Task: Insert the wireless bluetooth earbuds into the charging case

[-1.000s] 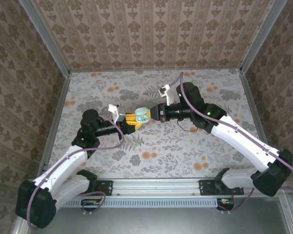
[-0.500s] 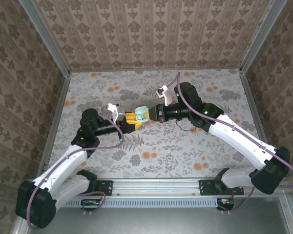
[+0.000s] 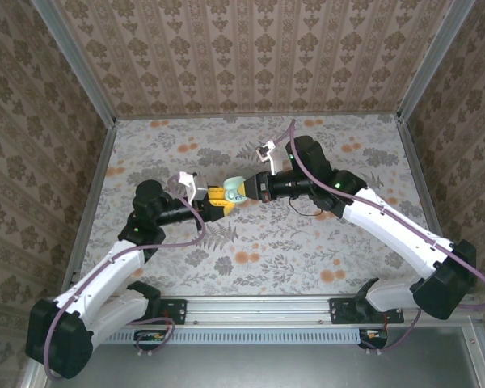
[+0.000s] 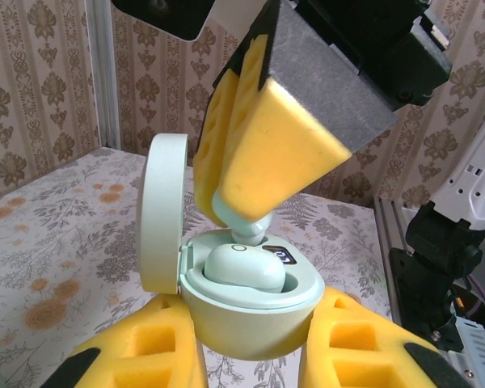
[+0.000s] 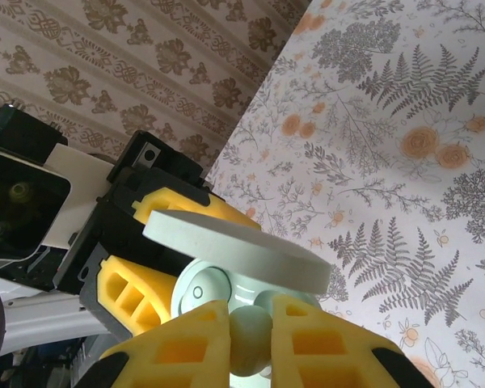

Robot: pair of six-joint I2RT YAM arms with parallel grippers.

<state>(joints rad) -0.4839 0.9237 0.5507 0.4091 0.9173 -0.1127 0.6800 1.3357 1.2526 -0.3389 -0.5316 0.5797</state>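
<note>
Earbuds' pale mint-green, smooth oval plastic charging case (image 3: 235, 187) sits clamped in my left tool (image 3: 220, 199) over the floral-print desk (image 3: 323, 242), brown damask walls (image 3: 250, 56) around; my right tool (image 3: 250, 188) meets it. Left wrist: lid (image 4: 158, 214) stands open, one glossy mint earbud (image 4: 242, 268) seated in its well. Right wrist: my yellow foam fingers (image 5: 174, 352) pinch the other tiny earbud (image 5: 249, 339) at the case's rim.

1. The charging case (image 4: 250, 323) is showing pale mint green, inside and out.
2. The seated earbud (image 4: 244, 268) and the upper earbud (image 4: 246, 229) are showing the same mint.
3. The left gripper (image 4: 250, 360) and right gripper (image 5: 250, 339) are showing bright yellow fingers.
4. The table (image 3: 307, 242) is wearing a pale print of grey ferns and orange flowers.
5. The walls (image 3: 250, 56) are carrying beige-brown damask stripes.
6. The left arm (image 3: 105, 275) and right arm (image 3: 396, 226) are showing white shells and black joints.
</note>
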